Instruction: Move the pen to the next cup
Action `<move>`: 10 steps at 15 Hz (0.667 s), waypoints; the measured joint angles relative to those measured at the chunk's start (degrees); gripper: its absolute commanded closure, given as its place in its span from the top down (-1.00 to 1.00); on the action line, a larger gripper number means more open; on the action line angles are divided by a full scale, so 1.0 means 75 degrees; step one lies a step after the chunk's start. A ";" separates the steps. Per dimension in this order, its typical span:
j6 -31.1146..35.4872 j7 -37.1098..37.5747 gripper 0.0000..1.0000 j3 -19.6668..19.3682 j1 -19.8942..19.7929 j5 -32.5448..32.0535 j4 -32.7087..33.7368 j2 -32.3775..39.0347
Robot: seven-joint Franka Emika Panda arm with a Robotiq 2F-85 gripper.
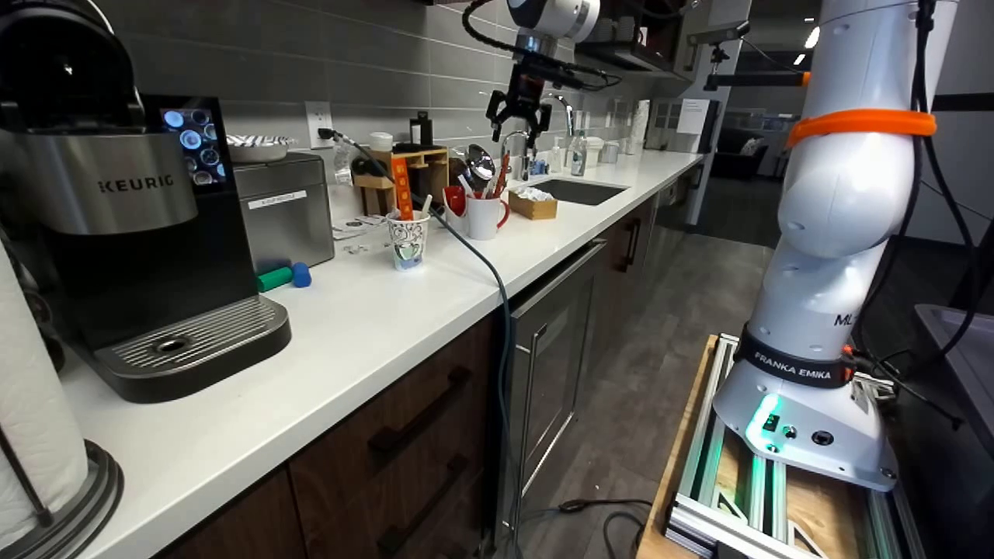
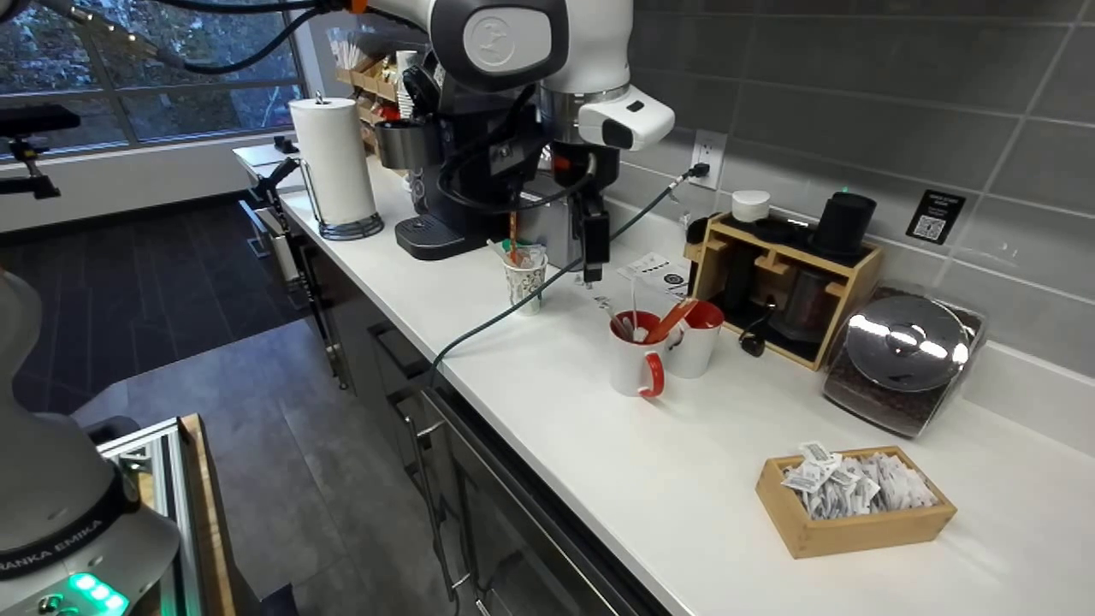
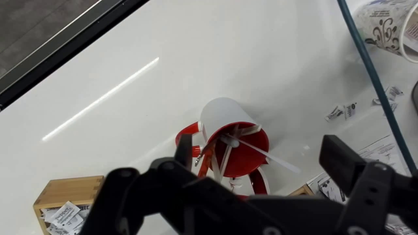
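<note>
A white mug with a red inside (image 1: 485, 220) (image 2: 631, 368) (image 3: 223, 111) stands upright on the counter, holding several pale sticks and an orange-red stick (image 2: 671, 321) (image 3: 205, 163). A dark piece with a metal end (image 3: 198, 159) leans out of it; I cannot tell which item is the pen. A second red-lined mug (image 2: 693, 352) stands right behind it. A patterned paper cup (image 1: 408, 247) (image 2: 523, 287) (image 3: 380, 29) stands farther along, holding an orange stick (image 1: 401, 189) and other sticks. My gripper (image 1: 514, 133) (image 3: 259, 153) is open and empty, above the mugs.
A teal cable (image 1: 474, 248) (image 2: 513, 310) (image 3: 372, 75) runs from the wall across the counter, between paper cup and mugs. A wooden box of packets (image 2: 855, 530), a wooden rack (image 2: 787, 274), a coffee machine (image 1: 147, 233) and a sink (image 1: 582, 192) are around.
</note>
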 measured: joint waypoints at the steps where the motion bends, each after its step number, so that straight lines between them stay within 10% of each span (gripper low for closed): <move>1: 0.0000 -0.0003 1.00 0.0012 0.0000 0.0016 0.0009 0.0007; 10: -0.0719 0.3003 1.00 0.0247 0.0323 -0.0804 0.0497 0.0499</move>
